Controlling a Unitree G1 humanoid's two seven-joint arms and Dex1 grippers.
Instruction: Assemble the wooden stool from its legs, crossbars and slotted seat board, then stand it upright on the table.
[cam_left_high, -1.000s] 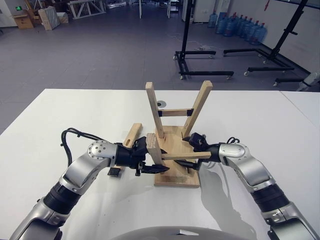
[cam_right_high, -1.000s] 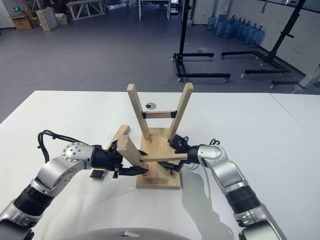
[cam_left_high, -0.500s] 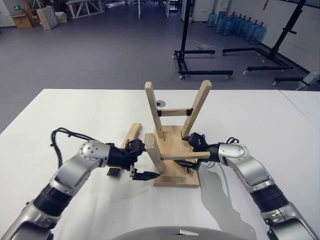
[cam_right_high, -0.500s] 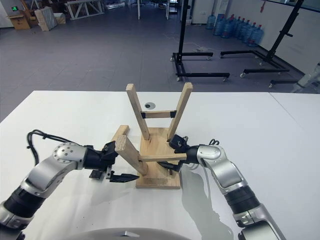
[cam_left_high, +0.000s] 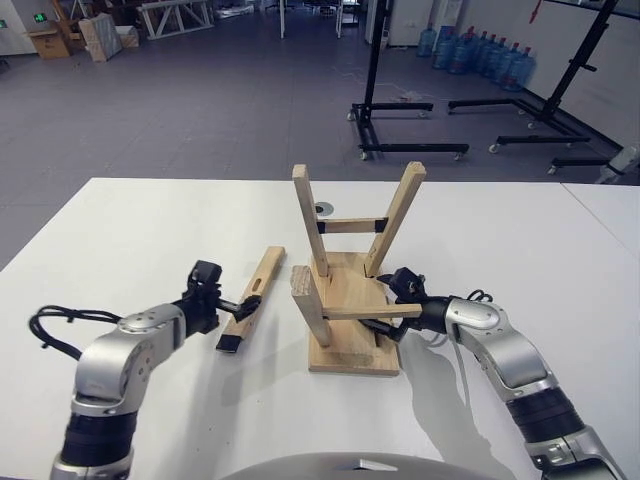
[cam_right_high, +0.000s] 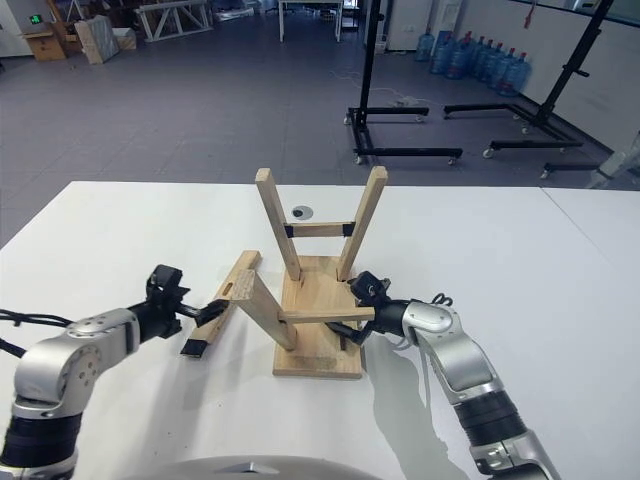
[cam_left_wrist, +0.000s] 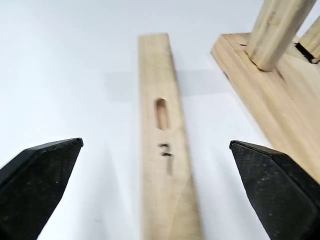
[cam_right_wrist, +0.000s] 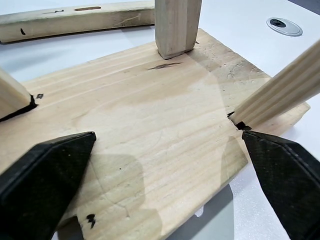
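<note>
A pale rectangular wooden seat board (cam_left_high: 340, 352) lies flat near the middle of the wide white table (cam_left_high: 120, 230), well in from every edge. Two straight wooden legs (cam_left_high: 310, 220) rise from its far side, splaying outward, tied by a short wooden crossbar (cam_left_high: 350, 225). A third wooden leg (cam_left_high: 308, 305) leans at the near left corner, and a thin second crossbar (cam_left_high: 365, 312) juts rightward from it, ending in open air above the board's right side. A loose slotted wooden leg (cam_left_high: 252, 298) lies flat to the left of the board, a strip of bare table between them. The left gripper (cam_left_wrist: 155, 144) has its fingers spread wide, one on each side of the loose leg, with white table showing in both gaps. The right gripper (cam_right_wrist: 169, 135) sits at the board's right side under the jutting crossbar, fingers apart over bare wood, gripping nothing. Broad open tabletop lies left of the loose leg and right of the right arm, and a small round grey grommet (cam_left_high: 321, 208) sits behind the legs
</note>
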